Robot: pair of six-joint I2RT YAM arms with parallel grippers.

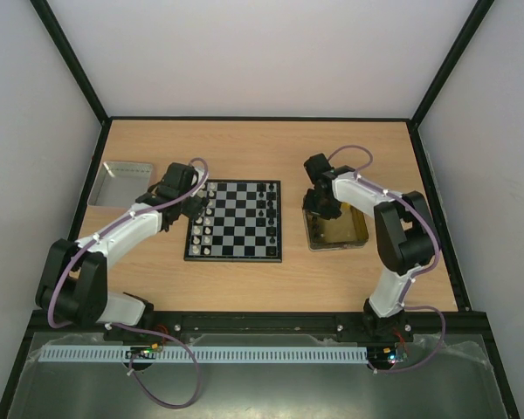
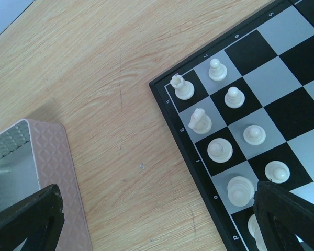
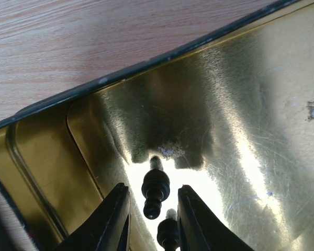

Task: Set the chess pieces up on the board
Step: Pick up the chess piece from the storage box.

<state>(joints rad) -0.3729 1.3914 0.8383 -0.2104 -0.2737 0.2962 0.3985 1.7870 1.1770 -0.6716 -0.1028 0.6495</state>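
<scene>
The board (image 1: 234,258) lies mid-table, with white chess pieces (image 1: 208,218) along its left side and black ones (image 1: 264,209) toward its right. In the left wrist view a white rook (image 2: 182,87), a knight (image 2: 200,121) and pawns (image 2: 217,69) stand on the board's corner squares. My left gripper (image 2: 157,209) is open over bare wood beside the board's left frame (image 2: 188,141). My right gripper (image 3: 152,187) is down in the yellow tray (image 3: 240,104). Its jaws stand either side of a standing black pawn (image 3: 155,191), with a gap on each side. A second black piece (image 3: 167,234) stands just in front of it.
A shallow silver tray (image 1: 122,182) sits at the far left, and its patterned wall (image 2: 47,157) is close to my left finger. The yellow tray (image 1: 354,234) stands right of the board. Black frame rails border the table's sides and back.
</scene>
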